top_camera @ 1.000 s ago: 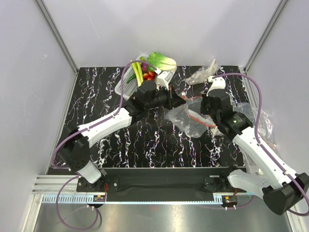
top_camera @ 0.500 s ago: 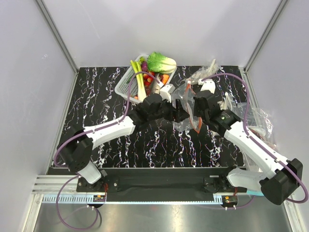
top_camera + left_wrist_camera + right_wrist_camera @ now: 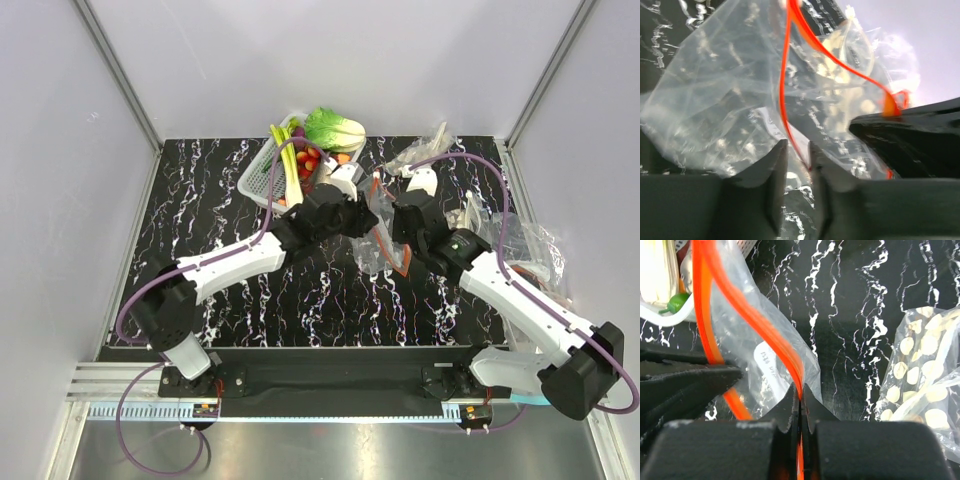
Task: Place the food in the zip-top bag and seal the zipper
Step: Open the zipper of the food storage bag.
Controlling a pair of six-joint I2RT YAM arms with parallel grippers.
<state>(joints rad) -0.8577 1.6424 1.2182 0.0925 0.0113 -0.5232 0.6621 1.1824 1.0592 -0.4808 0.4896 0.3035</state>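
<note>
Both arms hold zip-top bag (image 3: pixel 378 238) up off surface (image 3: pixel 200 230), beside basket (image 3: pixel 262 180): right jaws clamped tight on zipper (image 3: pixel 766 335), left jaws nearly closed, pinching opposite lip; leek (image 3: pixel 288 165) lies in basket

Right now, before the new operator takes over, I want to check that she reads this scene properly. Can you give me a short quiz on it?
1. True or false: the leek is already inside the zip-top bag.
2. What is the right gripper pinching? A) the zipper B) the leek C) nothing
3. Fill in: the leek lies in a white ___.
Key: 1 false; 2 A; 3 basket.
</note>
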